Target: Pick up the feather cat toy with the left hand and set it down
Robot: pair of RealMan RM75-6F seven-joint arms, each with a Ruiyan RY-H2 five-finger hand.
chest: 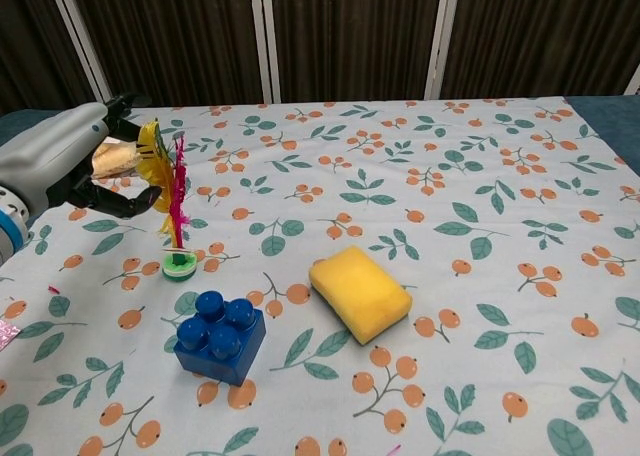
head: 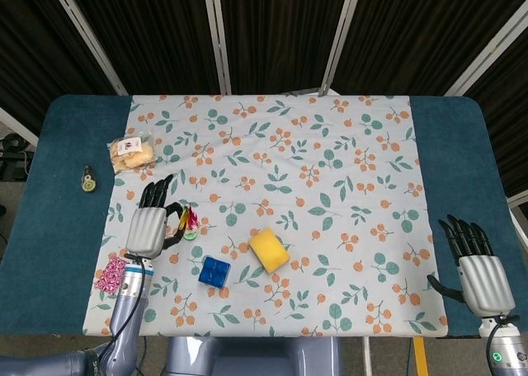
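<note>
The feather cat toy point(chest: 172, 191) has yellow and magenta feathers standing up from a small green base point(chest: 180, 266). My left hand point(chest: 60, 161) holds it by the feathers, thumb on the near side and fingers behind. The toy stands upright with its base at the cloth; I cannot tell whether it touches. In the head view the left hand point(head: 148, 223) is at the cloth's left side with the toy point(head: 188, 222) just to its right. My right hand point(head: 477, 265) rests open and empty at the front right corner.
A blue toy brick point(chest: 218, 336) sits just in front of the toy's base, with a yellow sponge point(chest: 360, 293) to its right. A snack bag point(head: 132, 153) lies behind the left hand. A pink sequin piece point(head: 109, 274) and a small round object point(head: 87, 179) lie by the left edge.
</note>
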